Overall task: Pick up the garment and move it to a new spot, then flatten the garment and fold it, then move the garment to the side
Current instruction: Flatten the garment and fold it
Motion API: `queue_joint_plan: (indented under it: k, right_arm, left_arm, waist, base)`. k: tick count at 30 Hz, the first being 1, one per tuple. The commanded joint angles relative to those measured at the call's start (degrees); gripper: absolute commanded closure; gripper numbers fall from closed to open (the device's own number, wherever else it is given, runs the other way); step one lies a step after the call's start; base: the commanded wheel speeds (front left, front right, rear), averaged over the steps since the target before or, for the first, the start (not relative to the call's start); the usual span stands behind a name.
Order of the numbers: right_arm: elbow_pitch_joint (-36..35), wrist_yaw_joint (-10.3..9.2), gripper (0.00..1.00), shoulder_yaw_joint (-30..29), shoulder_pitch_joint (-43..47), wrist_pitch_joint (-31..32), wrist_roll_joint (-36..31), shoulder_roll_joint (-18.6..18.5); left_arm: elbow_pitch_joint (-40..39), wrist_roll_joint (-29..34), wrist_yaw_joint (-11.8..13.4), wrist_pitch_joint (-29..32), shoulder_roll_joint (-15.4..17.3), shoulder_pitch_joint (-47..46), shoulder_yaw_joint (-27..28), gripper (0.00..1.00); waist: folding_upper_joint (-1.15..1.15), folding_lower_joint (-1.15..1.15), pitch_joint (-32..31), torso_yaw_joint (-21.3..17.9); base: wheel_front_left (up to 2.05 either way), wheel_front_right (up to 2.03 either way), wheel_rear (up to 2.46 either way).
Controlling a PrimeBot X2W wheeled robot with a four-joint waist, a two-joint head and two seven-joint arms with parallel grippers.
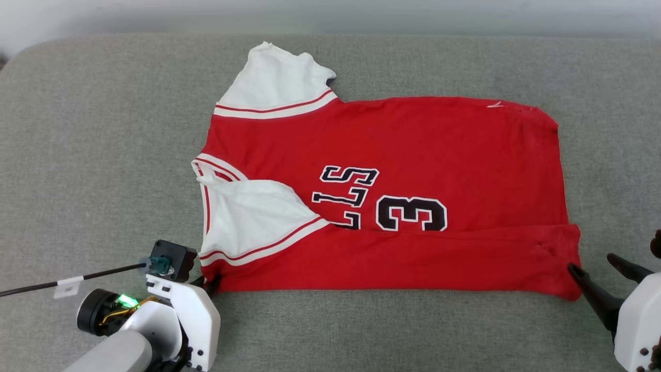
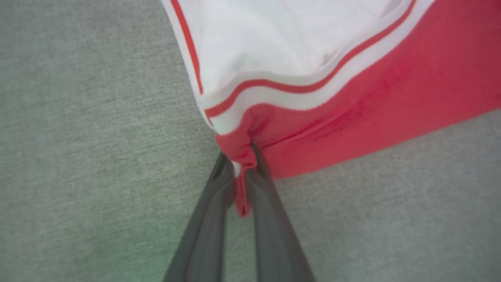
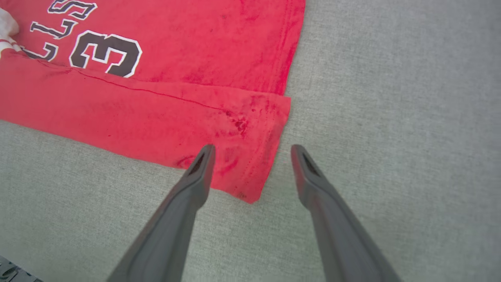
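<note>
The garment [image 1: 413, 155], a red jersey with white sleeves and a black "3", lies flat on the grey cushion with its near long edge folded up over the lettering. My left gripper [image 1: 209, 283] is at the garment's near left corner. In the left wrist view that gripper [image 2: 244, 164] is shut on a pinch of red cloth of the garment [image 2: 391, 86] just below the striped sleeve trim. My right gripper [image 1: 594, 267] stands open at the near right corner. The right wrist view shows this gripper [image 3: 252, 150] with its fingers straddling that corner of the garment [image 3: 242, 129].
The grey cushion [image 1: 77, 155] reaches out on all sides of the garment, with a pale wall along its far edge. A thin black rod [image 1: 67, 281] with a white tag sticks out to the left from my left wrist.
</note>
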Motion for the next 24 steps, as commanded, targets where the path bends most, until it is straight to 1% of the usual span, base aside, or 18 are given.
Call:
queue_joint_plan:
  k: [1,5,6,11,14,20,24]
  right_arm:
    - [0.13,-0.02,0.0,-0.21,0.8,0.55,-0.84,-0.22]
    - [1.62,-0.02,0.0,-0.67,1.05,2.88,-2.97,1.12]
    - [3.89,-0.02,0.0,-1.14,1.21,4.81,-4.8,2.39]
    - [8.06,-0.02,0.0,-2.33,-1.25,6.72,-7.3,4.72]
    - [10.75,-0.02,0.0,-2.08,-2.41,7.56,-8.27,5.12]
    - [14.14,-0.02,0.0,0.05,-3.82,8.52,-8.2,4.91]
    - [16.89,-0.02,0.0,2.13,-4.02,8.98,-8.05,4.53]
  left_arm:
    - [1.0,-0.24,-0.65,0.39,-0.94,1.98,-1.68,1.0]
    - [-2.7,-0.74,0.33,-1.76,-0.37,1.52,0.54,1.0]
    - [-6.8,-0.56,1.8,-2.48,1.11,1.94,1.86,1.0]
    - [-14.26,0.32,4.16,-1.51,3.73,3.32,1.97,1.0]
    - [-17.26,1.08,5.15,-0.86,4.86,3.97,1.74,1.0]
    - [-19.42,1.84,5.7,-0.19,5.57,4.02,1.36,1.0]
    - [-19.41,2.04,5.24,0.29,5.39,3.94,0.62,1.0]
  waist:
    - [0.0,0.0,-0.95,0.36]
    - [0.0,0.0,-3.04,1.31]
    - [0.0,0.0,-4.15,2.19]
    - [0.0,0.0,-4.62,3.22]
    - [0.0,0.0,-4.16,4.03]
    - [0.0,0.0,-3.16,5.21]
    - [0.0,0.0,-2.41,5.87]
  base:
    - [0.0,0.0,0.0]
    - [0.0,0.0,0.0]
    - [0.0,0.0,0.0]
    - [0.0,0.0,0.0]
    - [0.0,0.0,0.0]
    - [0.0,0.0,0.0]
    - [0.0,0.0,0.0]
